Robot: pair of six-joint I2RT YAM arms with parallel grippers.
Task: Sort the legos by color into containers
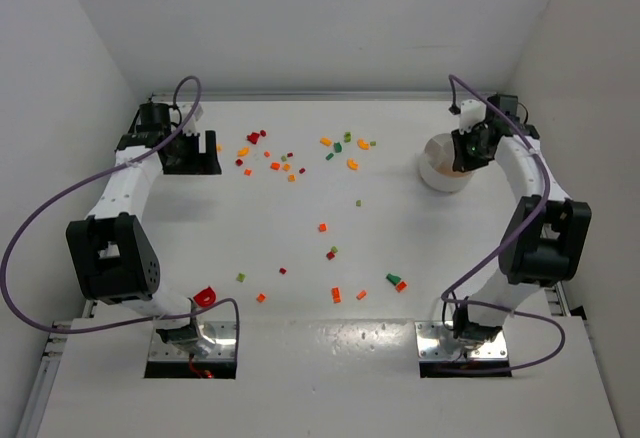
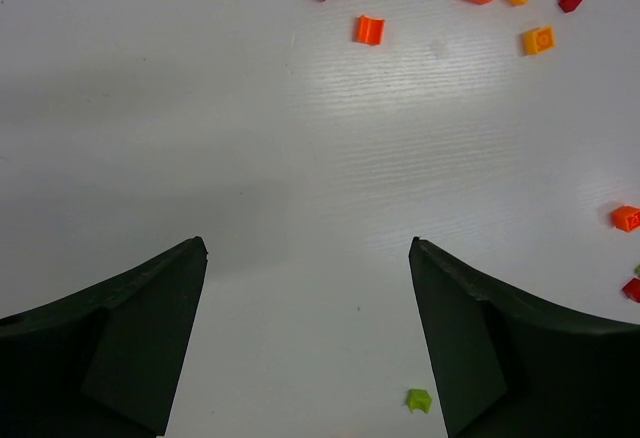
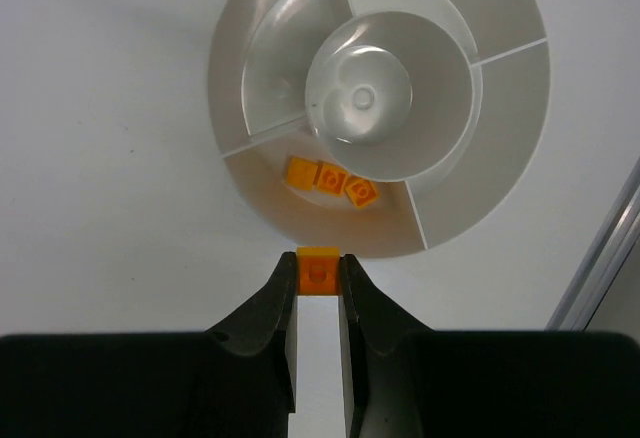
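A white worktop [image 1: 300,368] sits boxed in by plain white walls [image 1: 300,18]. Red, orange, yellow and green legos [image 1: 322,227] are strewn across its far half and middle. The left hand [image 2: 308,248] hangs wide over the worktop, and a green lego [image 2: 418,399] lies well away from it. At the far right, the right hand [image 3: 318,263] pinches an orange lego [image 3: 318,270] at the near rim of the dish [image 3: 520,98], whose nearest compartment holds three orange legos [image 3: 331,180].
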